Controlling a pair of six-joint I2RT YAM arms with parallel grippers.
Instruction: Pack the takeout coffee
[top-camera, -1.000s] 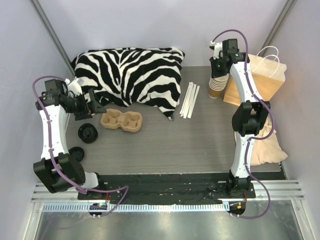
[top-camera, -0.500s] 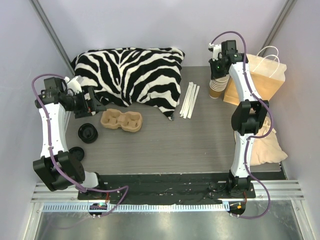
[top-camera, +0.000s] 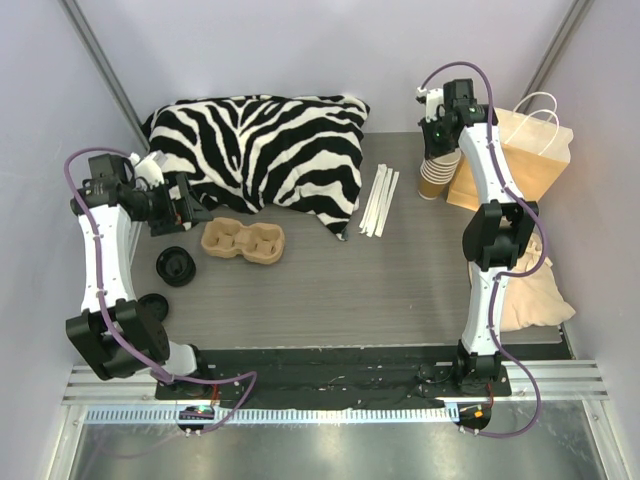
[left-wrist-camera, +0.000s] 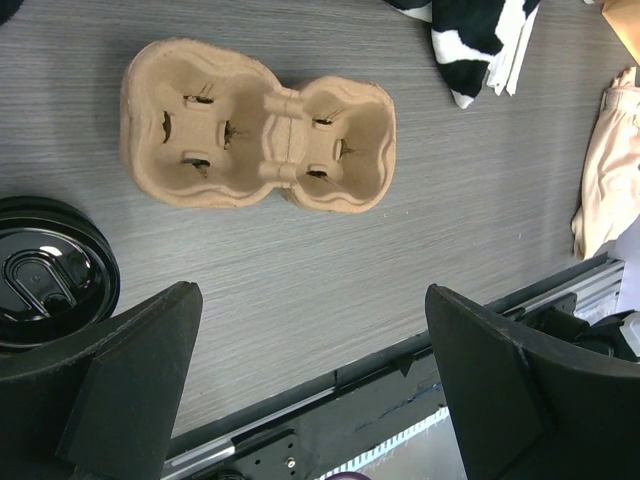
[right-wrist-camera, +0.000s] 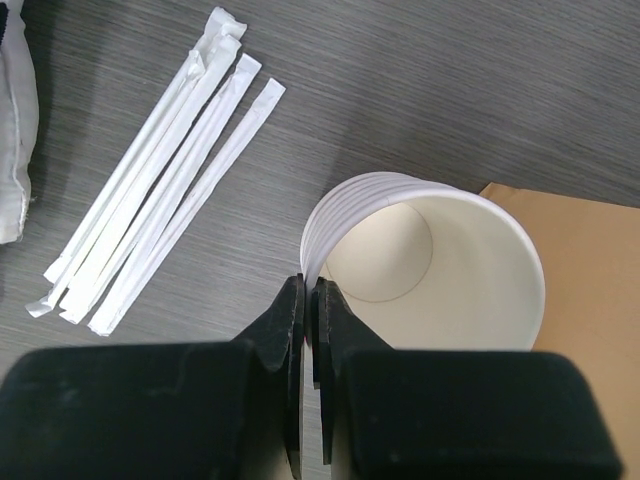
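Near the left arm, on the table (top-camera: 350, 290), there are two round black lids. No tan cup wall shows under either, so I cannot tell which of them closes the takeout coffee. The first black lid (top-camera: 177, 266) lies just beside the left end of the pulp cup carrier (top-camera: 243, 241), a little nearer to the arm bases. The second black lid (top-camera: 153, 304) is closer to the base and partly hidden by the arm.

The left gripper (left-wrist-camera: 315, 390) hangs above the table beside the carrier with its jaws spread wide and nothing between them. Both wells of the carrier are empty.

Behind the carrier lies a zebra-striped cloth (top-camera: 260, 150), and to its right a few wrapped straws (top-camera: 378, 200).

Far on the right, the right gripper (right-wrist-camera: 308, 290) has its jaws nearly together. They are pinched on the rim of the stack of lidless cups (right-wrist-camera: 430, 260), with only a thin slit between them. This stack stands against a brown paper bag (top-camera: 520, 160). A beige cloth (top-camera: 535, 295) lies near the right arm.
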